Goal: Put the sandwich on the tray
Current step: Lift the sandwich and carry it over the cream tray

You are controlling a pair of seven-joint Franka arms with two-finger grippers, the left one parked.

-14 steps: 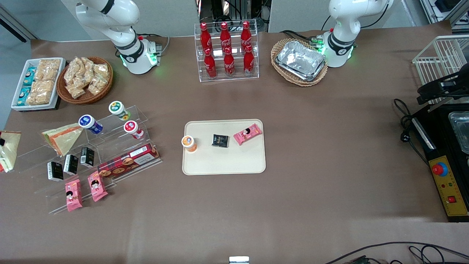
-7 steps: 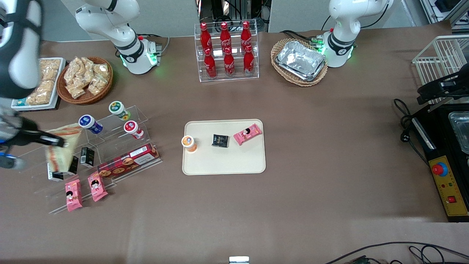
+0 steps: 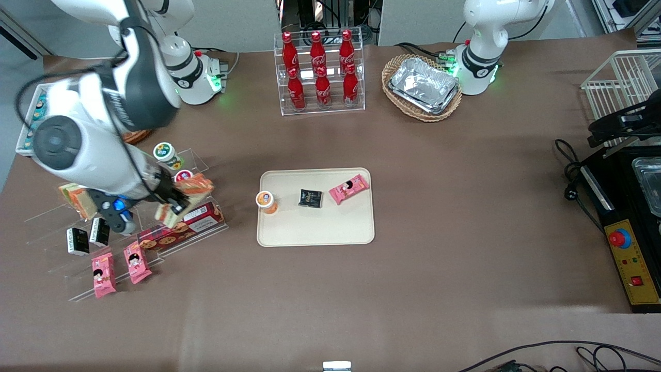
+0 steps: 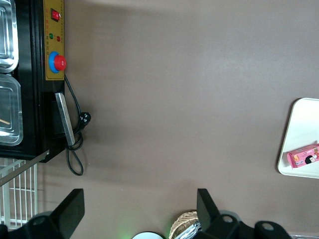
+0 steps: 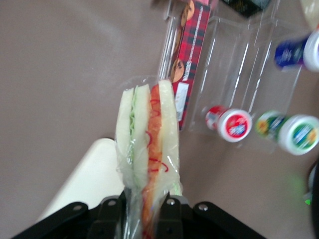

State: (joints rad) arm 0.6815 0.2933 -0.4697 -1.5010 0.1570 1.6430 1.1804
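Observation:
My right gripper (image 3: 174, 202) is shut on the clear-wrapped sandwich (image 3: 190, 190), a pale wedge with red-orange, white and green layers. It holds it in the air above the acrylic display stand (image 3: 155, 206), over the red cookie box (image 3: 181, 225), toward the working arm's end from the cream tray (image 3: 315, 235). In the right wrist view the sandwich (image 5: 147, 139) sticks out from between the fingers (image 5: 168, 219), with a tray corner (image 5: 87, 181) below it. The tray edge also shows in the left wrist view (image 4: 291, 124).
On the tray lie an orange-lidded cup (image 3: 266, 201), a black packet (image 3: 310, 198) and a pink packet (image 3: 349, 188). A tan-faced wedge (image 3: 77, 199), yogurt cups (image 3: 165, 153), black boxes and pink packets (image 3: 103, 274) sit on the stand. The cola rack (image 3: 319, 72) stands farther from the camera.
The right arm has swung in from the working arm's end of the table, carrying the sandwich over the display stand toward the tray. The tan-faced wedge stays on the stand.

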